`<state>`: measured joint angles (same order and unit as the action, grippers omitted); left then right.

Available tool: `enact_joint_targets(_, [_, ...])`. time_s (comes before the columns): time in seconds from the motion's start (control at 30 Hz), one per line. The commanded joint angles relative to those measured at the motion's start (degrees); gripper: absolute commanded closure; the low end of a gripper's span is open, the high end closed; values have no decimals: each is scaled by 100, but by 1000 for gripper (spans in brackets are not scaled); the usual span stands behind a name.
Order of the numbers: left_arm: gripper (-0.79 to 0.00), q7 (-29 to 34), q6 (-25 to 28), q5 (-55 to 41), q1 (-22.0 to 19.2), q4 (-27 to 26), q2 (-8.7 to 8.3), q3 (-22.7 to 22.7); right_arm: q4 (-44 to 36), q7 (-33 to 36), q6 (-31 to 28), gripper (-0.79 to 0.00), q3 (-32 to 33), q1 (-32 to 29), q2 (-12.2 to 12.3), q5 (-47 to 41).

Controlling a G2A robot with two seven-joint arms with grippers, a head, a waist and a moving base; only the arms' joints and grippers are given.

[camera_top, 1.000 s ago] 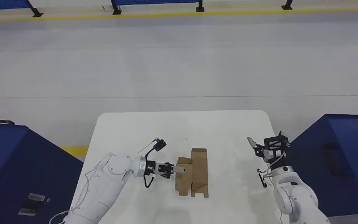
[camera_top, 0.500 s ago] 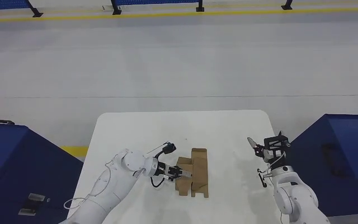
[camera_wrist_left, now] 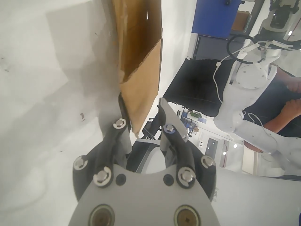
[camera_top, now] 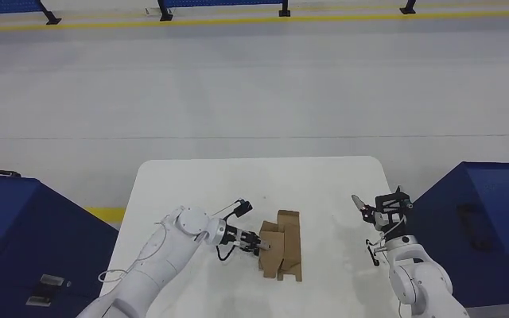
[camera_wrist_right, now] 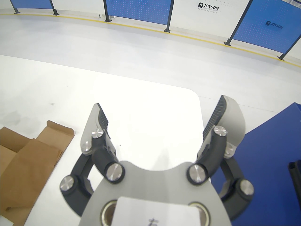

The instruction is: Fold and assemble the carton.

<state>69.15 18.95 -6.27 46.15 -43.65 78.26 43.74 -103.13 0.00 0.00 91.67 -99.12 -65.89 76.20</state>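
Observation:
A brown carton (camera_top: 282, 242), partly folded with flaps standing up, lies near the middle of the white table (camera_top: 199, 183). My left gripper (camera_top: 258, 245) is at its left side, low over the table. In the left wrist view the left gripper (camera_wrist_left: 143, 111) is open, and a flap of the carton (camera_wrist_left: 141, 71) reaches in between the fingers, lying against one of them and apart from the other. My right gripper (camera_top: 380, 208) hovers near the table's right edge, well away from the carton. It is open (camera_wrist_right: 160, 116) with nothing in it, and the carton (camera_wrist_right: 30, 156) lies off to its side.
Blue blocks stand on both sides of the table, one on the left (camera_top: 40, 230) and one on the right (camera_top: 469, 215). The table's far half is bare white surface, with a rounded far right corner (camera_wrist_right: 192, 95).
My left arm has pushed to the right into the carton, and the carton has slid and turned slightly to the right. The right arm has stayed still.

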Motion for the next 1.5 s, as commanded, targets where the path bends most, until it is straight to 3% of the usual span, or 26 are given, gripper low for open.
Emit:
enact_joint_targets(0.0, [0,50,103,-128,-30,95,26,-4,0,0,0,-785,0,0,0,0])
enact_joint_targets(0.2, [0,147,561,-519,-49,170,15,158,22,-12,-104,-785,95,56,3,-80])
enact_joint_targets(0.27, [0,50,950,-585,-13,32,-56,340,4,35,5,-785,164,92,-3,-117])
enact_joint_targets(0.33, [0,-34,1329,-529,104,-227,-173,557,-101,424,-317,-785,176,61,2,-380])
enact_joint_targets(0.43, [0,169,1450,-682,424,-888,-387,957,-326,1646,-1236,-785,523,60,64,-1272])
enact_joint_targets(0.53, [0,305,1314,-647,881,-1825,-643,1377,-501,2551,-1653,-785,747,66,110,-1788])
enact_joint_targets(0.63, [0,375,1244,-550,1424,-2651,-869,1797,-312,4279,-2554,-785,801,245,182,-3482])
enact_joint_targets(0.7, [0,275,1327,-398,1711,-3017,-984,2100,0,5575,-2653,-785,925,646,261,-4580])
enact_joint_targets(0.73, [0,91,1387,-169,1849,-3157,-1029,2239,51,5756,-2631,-785,954,722,275,-4674])
enact_joint_targets(1.47, [0,91,1387,-169,1849,-3157,-1029,2239,51,5756,-2631,-785,954,722,275,-4674])
